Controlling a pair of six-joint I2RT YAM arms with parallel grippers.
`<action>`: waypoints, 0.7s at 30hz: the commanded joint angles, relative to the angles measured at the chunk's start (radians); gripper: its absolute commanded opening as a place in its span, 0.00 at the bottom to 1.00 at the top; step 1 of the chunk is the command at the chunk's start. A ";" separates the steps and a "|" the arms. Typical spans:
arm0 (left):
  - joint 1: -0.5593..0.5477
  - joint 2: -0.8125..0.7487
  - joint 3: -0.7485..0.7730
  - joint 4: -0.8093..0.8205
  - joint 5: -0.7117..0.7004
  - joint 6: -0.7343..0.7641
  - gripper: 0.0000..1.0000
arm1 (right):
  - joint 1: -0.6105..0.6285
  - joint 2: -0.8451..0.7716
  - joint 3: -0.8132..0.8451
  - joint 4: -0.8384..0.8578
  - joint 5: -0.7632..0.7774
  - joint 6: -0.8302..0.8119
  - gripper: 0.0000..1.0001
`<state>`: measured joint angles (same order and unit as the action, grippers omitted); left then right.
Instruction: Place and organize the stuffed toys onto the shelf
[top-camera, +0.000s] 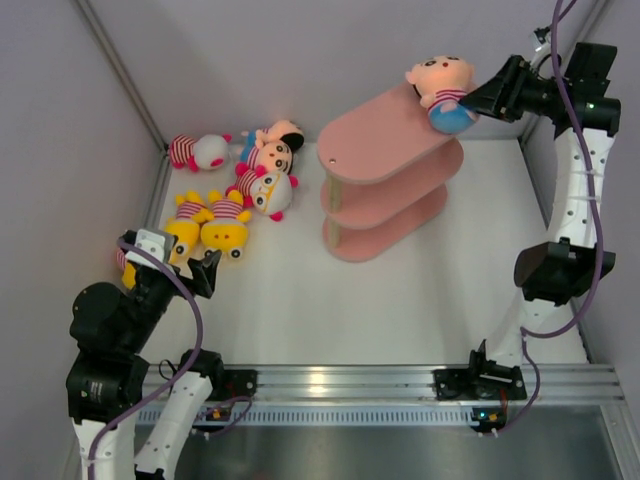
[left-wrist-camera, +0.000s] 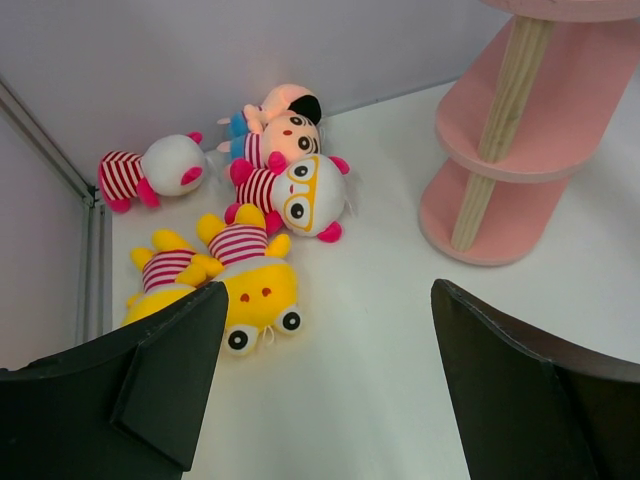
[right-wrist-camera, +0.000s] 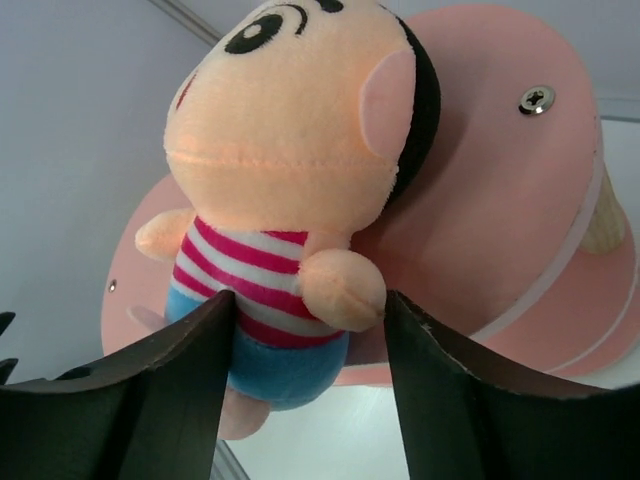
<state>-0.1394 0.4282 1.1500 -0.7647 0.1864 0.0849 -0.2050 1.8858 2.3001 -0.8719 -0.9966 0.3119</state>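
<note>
The pink three-tier shelf (top-camera: 385, 140) stands right of centre; it also shows in the left wrist view (left-wrist-camera: 500, 150). My right gripper (top-camera: 472, 103) is opening around a peach-faced toy (top-camera: 440, 85) in a striped shirt and blue shorts. The toy leans on the far right end of the top board (right-wrist-camera: 500, 180), its shorts hanging over the edge; the fingers (right-wrist-camera: 200, 350) flank its body (right-wrist-camera: 290, 120). My left gripper (top-camera: 170, 262) is open and empty (left-wrist-camera: 328, 290), high at the near left, just short of two yellow toys (left-wrist-camera: 255, 285).
Several toys lie in the far left corner: a white-faced one (top-camera: 200, 151), two peach-faced ones (top-camera: 270, 145), a white-faced one with glasses (top-camera: 272, 190), and the yellow pair (top-camera: 210, 225). Enclosure walls and a metal frame post (left-wrist-camera: 90, 240) bound the left side.
</note>
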 joint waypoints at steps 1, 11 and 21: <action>0.008 0.001 -0.006 0.025 0.002 0.012 0.89 | 0.004 -0.043 0.033 0.053 0.045 -0.001 0.61; 0.009 0.000 -0.003 0.019 -0.002 0.030 0.89 | -0.019 -0.198 0.016 0.252 0.235 0.121 1.00; 0.009 -0.014 -0.019 0.015 -0.004 0.045 0.90 | -0.022 -0.500 -0.308 0.263 0.592 0.118 0.99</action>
<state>-0.1379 0.4263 1.1419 -0.7650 0.1860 0.1097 -0.2146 1.4868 2.0937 -0.6720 -0.5472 0.4137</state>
